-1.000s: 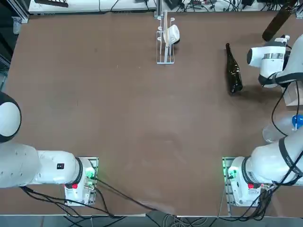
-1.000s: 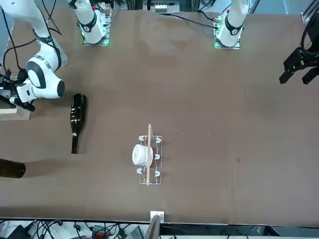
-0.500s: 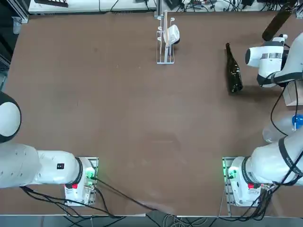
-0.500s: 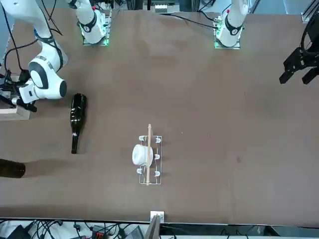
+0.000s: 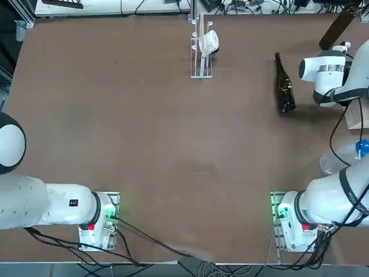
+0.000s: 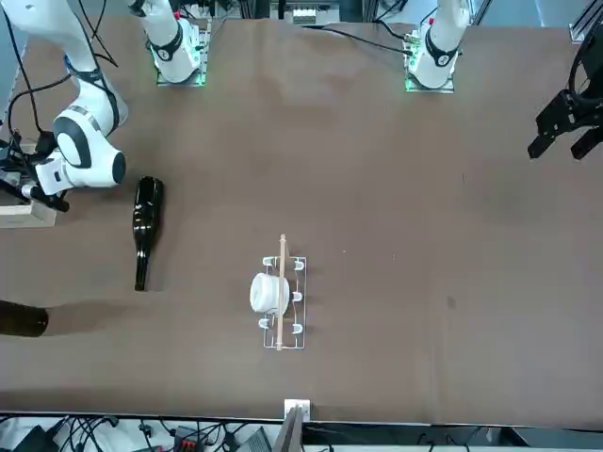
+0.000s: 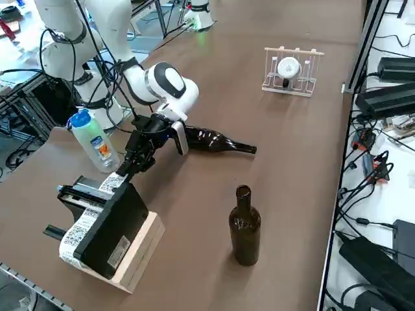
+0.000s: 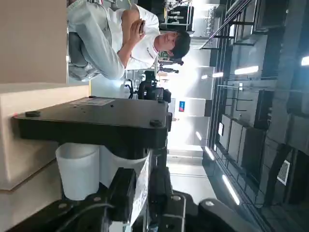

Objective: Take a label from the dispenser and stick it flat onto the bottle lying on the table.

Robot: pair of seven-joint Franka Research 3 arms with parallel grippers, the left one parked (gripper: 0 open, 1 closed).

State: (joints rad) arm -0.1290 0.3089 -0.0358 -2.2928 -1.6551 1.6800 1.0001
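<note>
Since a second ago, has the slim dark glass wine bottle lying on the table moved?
No. The slim dark glass wine bottle lies at the same distance from the clear acrylic stand as before.

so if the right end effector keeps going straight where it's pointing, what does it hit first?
The white label strip directly ahead of the right end effector, then probably the black dispenser box it hangs from. Depth is hard to judge, but both look very close.

I count two dark bottles: the bottle [image 7: 211,140] lying at my three o'clock, one brown bottle [image 7: 244,227] upright. One plastic bottle [image 7: 94,142], one black printer [image 7: 107,223], one rack [image 7: 290,70].
</note>
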